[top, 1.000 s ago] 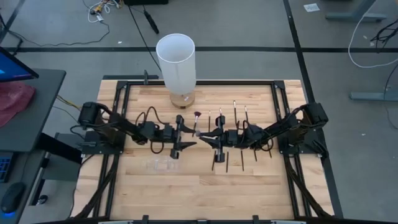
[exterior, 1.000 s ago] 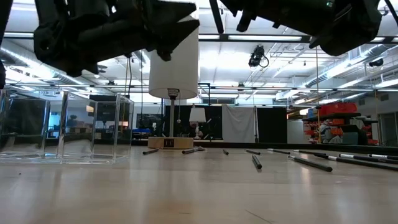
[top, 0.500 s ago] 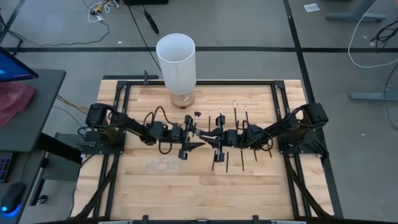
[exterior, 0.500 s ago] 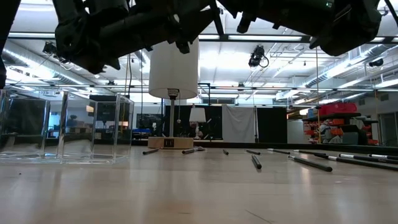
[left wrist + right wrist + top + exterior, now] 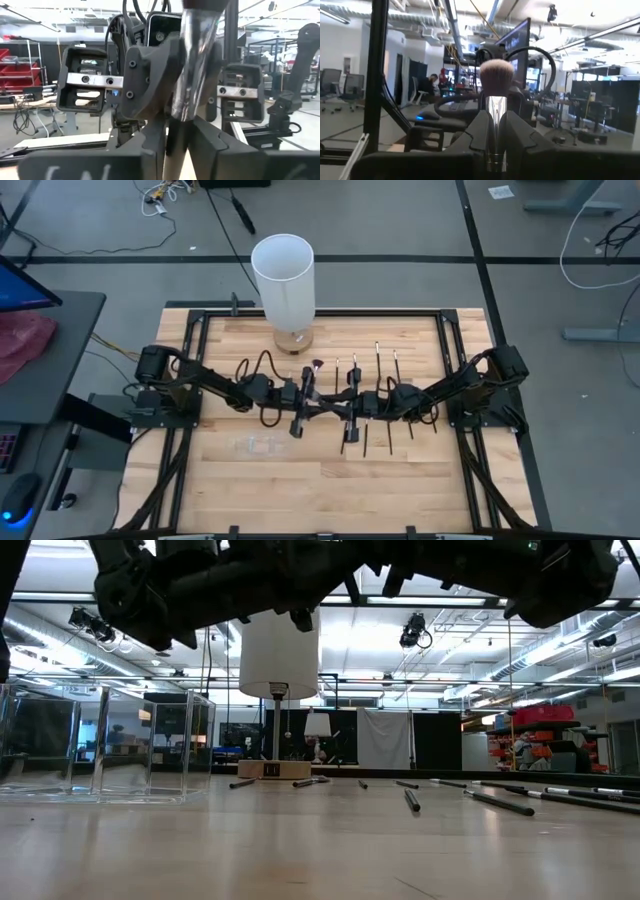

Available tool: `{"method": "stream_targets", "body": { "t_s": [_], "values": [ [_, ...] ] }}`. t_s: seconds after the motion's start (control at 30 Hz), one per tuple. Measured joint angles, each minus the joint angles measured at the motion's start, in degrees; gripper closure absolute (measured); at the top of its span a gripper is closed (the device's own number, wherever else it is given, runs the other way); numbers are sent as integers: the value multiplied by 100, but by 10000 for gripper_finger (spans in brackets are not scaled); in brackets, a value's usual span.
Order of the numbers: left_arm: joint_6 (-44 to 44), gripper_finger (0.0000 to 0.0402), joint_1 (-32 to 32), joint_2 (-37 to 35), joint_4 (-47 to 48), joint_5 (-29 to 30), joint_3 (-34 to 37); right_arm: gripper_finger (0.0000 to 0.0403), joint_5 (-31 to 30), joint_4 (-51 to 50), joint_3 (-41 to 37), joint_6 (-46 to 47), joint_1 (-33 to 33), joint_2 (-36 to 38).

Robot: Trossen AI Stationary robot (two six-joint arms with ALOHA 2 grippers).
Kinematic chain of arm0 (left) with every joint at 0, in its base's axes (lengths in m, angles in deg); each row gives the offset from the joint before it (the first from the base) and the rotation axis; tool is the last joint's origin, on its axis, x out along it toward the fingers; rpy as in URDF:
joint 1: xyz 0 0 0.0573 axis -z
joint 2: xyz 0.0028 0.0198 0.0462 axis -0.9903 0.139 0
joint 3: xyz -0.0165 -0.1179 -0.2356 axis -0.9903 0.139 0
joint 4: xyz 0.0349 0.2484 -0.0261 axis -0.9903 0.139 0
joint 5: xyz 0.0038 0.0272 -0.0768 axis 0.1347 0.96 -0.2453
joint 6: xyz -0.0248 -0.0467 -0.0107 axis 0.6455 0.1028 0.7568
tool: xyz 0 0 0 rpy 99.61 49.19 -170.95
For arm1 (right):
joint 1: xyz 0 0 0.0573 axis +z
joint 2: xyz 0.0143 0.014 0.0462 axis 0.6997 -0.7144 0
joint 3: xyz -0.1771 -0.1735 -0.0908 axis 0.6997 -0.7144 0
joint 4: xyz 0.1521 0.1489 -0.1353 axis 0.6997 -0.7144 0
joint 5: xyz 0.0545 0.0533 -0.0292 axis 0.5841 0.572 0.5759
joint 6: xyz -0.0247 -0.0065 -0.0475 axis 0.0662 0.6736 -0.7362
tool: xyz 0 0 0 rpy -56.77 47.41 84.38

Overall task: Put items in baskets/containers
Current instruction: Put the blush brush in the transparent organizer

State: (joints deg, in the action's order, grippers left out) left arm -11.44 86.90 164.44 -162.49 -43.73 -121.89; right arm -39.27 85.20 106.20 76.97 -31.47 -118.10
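Note:
A makeup brush with a pale fluffy head (image 5: pixel 496 75) and a silvery ferrule (image 5: pixel 192 70) stands upright in mid-air over the table's middle. My right gripper (image 5: pixel 334 404) and my left gripper (image 5: pixel 312 406) face each other there, the right one shut on it and the left one still closing round it. Several more brushes (image 5: pixel 378 365) lie flat on the wood to the right, and one with a pink head (image 5: pixel 317 367) lies just beyond the grippers. The clear container (image 5: pixel 260 446) stands on the table nearer the front, left of the grippers; it also shows in the low view (image 5: pixel 110 750). My left gripper has the brush between its two part-open fingers (image 5: pixel 150 145) just below the ferrule (image 5: pixel 179 112). The fingers come level from the table's left and lie across the brush. The brush stands upright, clear of the table. My right gripper pinches the ferrule (image 5: pixel 496 117) just under the bristle head between its two fingers (image 5: pixel 520 140). It comes level from the table's right, across the brush. The brush stands upright with its bristles up, lifted clear.
A tall white cylinder (image 5: pixel 283 280) on a wooden base stands at the table's far edge, left of centre. Black frame rails (image 5: pixel 185 380) run along the table's sides. Bare wood (image 5: pixel 330 490) stretches along the near edge.
My left gripper has gone toward the table's right, up to my right gripper, and its wide-open fingers have narrowed round the brush that my right gripper holds. The brush has stayed upright in place.

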Motion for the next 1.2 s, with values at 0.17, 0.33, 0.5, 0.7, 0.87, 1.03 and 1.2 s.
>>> {"method": "stream_targets", "body": {
  "t_s": [0.17, 0.33, 0.5, 0.7, 0.87, 1.03, 1.2],
  "values": [
    [21, 318, -7, -146, 106, -248, 79, 373, -87, -124, 9, 8, 39, 0],
    [28, 284, -7, -377, 518, -275, 77, 373, -106, -160, 5, 22, 33, 4],
    [21, 264, -4, -639, 956, -281, 79, 373, -121, -198, 5, 21, 31, 7],
    [-2, 289, -4, -750, 1047, -250, 79, 373, -116, -219, 7, 24, 30, 7],
    [-98, 353, -7, -750, 1025, -204, 79, 373, -138, -228, 7, 92, 33, 7],
    [-285, 354, 25, -750, 1021, -209, 79, 373, -110, -265, 7, 82, 35, 11],
    [-375, 354, 48, -752, 1121, -192, 79, 368, -99, -353, 1, 72, 35, 9]
  ]
}}
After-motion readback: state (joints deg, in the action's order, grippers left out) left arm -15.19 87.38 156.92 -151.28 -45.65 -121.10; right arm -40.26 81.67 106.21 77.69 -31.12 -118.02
